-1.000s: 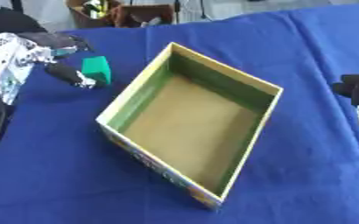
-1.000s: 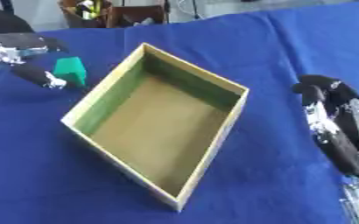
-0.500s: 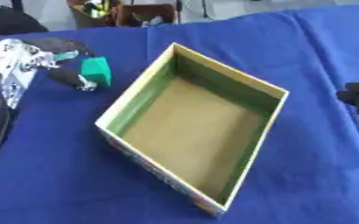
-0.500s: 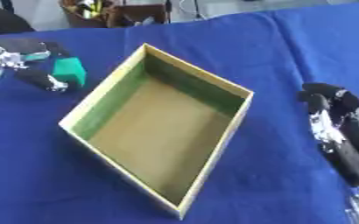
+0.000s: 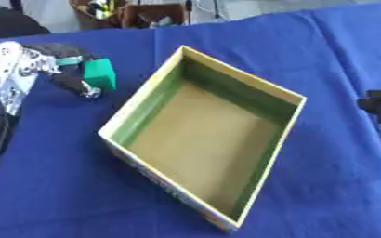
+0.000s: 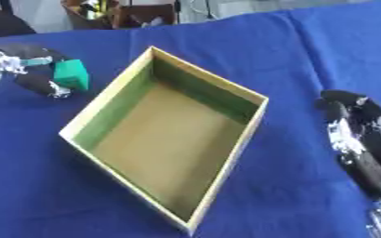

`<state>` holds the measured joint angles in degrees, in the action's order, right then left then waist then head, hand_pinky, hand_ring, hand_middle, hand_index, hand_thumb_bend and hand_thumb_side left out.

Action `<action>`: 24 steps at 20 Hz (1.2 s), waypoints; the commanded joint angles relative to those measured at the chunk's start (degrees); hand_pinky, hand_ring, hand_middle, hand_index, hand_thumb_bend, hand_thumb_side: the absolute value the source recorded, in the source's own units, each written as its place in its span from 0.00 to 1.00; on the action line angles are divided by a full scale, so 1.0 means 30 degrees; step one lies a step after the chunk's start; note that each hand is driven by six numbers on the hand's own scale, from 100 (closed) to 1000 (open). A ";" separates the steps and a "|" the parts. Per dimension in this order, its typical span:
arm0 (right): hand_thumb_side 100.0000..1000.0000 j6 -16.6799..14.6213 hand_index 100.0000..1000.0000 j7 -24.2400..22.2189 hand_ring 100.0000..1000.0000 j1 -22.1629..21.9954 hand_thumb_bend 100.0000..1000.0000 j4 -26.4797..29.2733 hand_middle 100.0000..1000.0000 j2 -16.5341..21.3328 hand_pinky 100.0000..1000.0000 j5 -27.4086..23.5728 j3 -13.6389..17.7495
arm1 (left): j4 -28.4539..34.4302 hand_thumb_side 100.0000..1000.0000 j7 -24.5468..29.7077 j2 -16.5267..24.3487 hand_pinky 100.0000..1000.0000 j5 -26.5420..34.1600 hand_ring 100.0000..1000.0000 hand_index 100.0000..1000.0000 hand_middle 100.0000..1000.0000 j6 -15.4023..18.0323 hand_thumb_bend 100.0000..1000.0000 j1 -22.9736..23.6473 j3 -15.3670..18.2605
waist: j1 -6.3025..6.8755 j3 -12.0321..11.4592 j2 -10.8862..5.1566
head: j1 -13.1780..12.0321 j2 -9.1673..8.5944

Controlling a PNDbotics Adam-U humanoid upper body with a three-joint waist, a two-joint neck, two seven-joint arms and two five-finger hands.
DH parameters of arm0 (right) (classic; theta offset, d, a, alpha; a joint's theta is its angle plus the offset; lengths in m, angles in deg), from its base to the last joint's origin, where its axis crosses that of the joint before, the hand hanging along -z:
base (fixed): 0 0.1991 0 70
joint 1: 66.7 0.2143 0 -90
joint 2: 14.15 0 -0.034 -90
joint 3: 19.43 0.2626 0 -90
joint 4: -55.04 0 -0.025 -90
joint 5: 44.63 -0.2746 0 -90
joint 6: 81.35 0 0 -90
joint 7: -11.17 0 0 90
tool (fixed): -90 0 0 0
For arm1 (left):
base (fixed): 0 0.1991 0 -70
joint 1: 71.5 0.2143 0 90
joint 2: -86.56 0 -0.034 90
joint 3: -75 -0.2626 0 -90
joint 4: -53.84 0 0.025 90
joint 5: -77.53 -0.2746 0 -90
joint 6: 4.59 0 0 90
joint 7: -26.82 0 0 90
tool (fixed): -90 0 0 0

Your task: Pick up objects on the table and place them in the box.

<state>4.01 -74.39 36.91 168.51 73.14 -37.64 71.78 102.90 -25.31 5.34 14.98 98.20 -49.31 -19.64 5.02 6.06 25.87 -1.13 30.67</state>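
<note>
A green block [image 5: 100, 74] sits pinched in the curled fingers of the left hand [image 5: 60, 69], just left of the open cardboard box [image 5: 285, 126] on the blue tablecloth [image 5: 55, 186]. The box holds nothing visible. The right hand [image 6: 356, 135] lies at the right edge, fingers straight and relaxed.

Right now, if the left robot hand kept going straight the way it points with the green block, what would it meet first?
The left robot hand, its fingers round the green block, points toward the box. The box's near left wall would likely come first, unless the block is already above the rim; height is unclear.
</note>
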 commanded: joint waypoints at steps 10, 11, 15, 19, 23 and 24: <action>0.59 0.0543 0.73 0.0108 0.73 0.0085 0.00 0.0372 0.54 -0.0047 0.82 0.0238 0.0050 | 0.0362 0.62 -0.3038 0.0554 0.51 0.0611 0.58 0.66 0.53 -0.0210 0.07 -0.0333 0.0164 | -0.0008 0.0075 -0.0325 | 0.0028 -0.0140; 0.61 0.0564 0.73 0.0098 0.73 0.0084 0.00 0.0372 0.54 -0.0053 0.82 0.0236 0.0045 | 0.0366 0.61 -0.3312 0.0548 0.47 0.0586 0.54 0.63 0.49 -0.0273 0.01 -0.0340 0.0165 | -0.0008 0.0063 -0.0353 | 0.0031 -0.0112; 0.60 0.0620 0.73 0.0151 0.73 0.0062 0.00 0.0372 0.54 -0.0042 0.82 0.0200 0.0081 | 0.0484 0.59 -0.4682 0.0539 0.39 0.0453 0.48 0.55 0.42 -0.0611 0.00 -0.0351 0.0157 | -0.0031 0.0041 -0.0507 | 0.0017 -0.0051; 0.60 0.0647 0.73 0.0112 0.73 0.0001 0.00 0.0372 0.54 -0.0055 0.82 0.0162 0.0071 | 0.0533 0.62 -0.6129 0.0573 0.39 -0.0414 0.48 0.57 0.44 -0.1034 0.00 -0.0312 0.0076 | -0.0058 0.0049 -0.0645 | 0.0026 -0.0039; 0.60 0.0671 0.73 0.0106 0.73 -0.0075 0.00 0.0372 0.54 -0.0043 0.82 0.0138 0.0099 | 0.0698 0.62 -0.6522 0.0560 0.39 -0.0366 0.47 0.58 0.46 -0.0994 0.00 -0.0407 0.0051 | -0.0093 -0.0060 -0.0814 | 0.0179 0.0153; 0.62 0.0691 0.73 0.0125 0.73 -0.0107 0.00 0.0372 0.54 -0.0038 0.82 0.0154 0.0124 | 0.0829 0.71 -0.6499 0.0578 0.39 -0.0210 0.46 0.57 0.45 -0.0963 0.00 -0.0432 0.0019 | -0.0096 -0.0107 -0.0870 | 0.0226 0.0236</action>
<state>5.94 -74.03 36.39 168.51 72.67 -37.15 71.81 103.89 -44.35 5.32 14.17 95.26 -49.21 -19.68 4.97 5.73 24.91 -0.66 31.11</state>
